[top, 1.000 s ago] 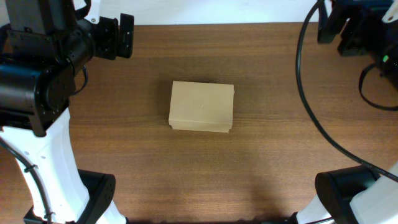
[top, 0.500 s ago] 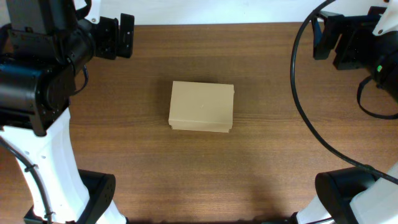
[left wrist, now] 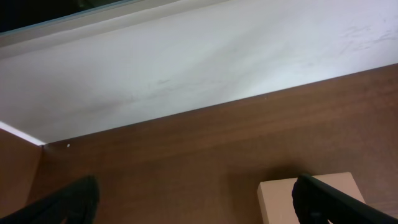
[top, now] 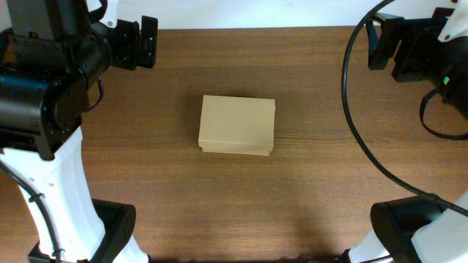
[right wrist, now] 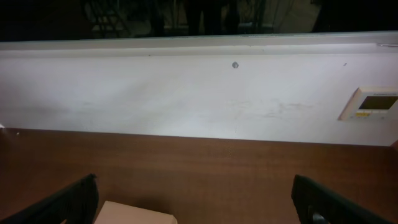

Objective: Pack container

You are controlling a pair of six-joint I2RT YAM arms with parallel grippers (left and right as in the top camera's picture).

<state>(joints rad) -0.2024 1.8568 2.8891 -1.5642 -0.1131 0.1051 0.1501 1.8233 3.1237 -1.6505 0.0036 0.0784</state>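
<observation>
**container mid-desk, inward of both open jaws, left side nearer**

the container [top: 237, 126] lies flat at the middle of the desk [top: 329, 183], lid up, touched by nothing. its long axis runs left to right, though it is only a little longer than it is deep. the left jaws and the right jaws both hang at the far edge, each pair spread wide and empty. from either pair the container lies inward and toward the near side. the left jaws look the closer, so that reach seems shorter.

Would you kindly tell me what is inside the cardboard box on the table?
The container is shut, so only its plain tan top shows, with nothing on it. Whatever is inside, if anything, is hidden.
</observation>
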